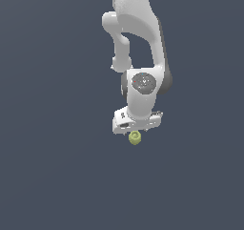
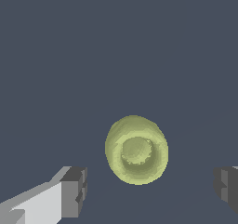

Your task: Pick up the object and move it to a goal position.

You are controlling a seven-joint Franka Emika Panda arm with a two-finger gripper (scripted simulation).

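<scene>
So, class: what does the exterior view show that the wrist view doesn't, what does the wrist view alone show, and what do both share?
Only the exterior view shows the white arm and the whole hand above the object. Only the wrist view shows the dark fingertips spread wide, clear of the object, and its ringed hollow. Both share the yellow-green object on a plain dark surface.

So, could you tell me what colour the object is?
Yellow-green; the object shows best in the wrist view.
</scene>
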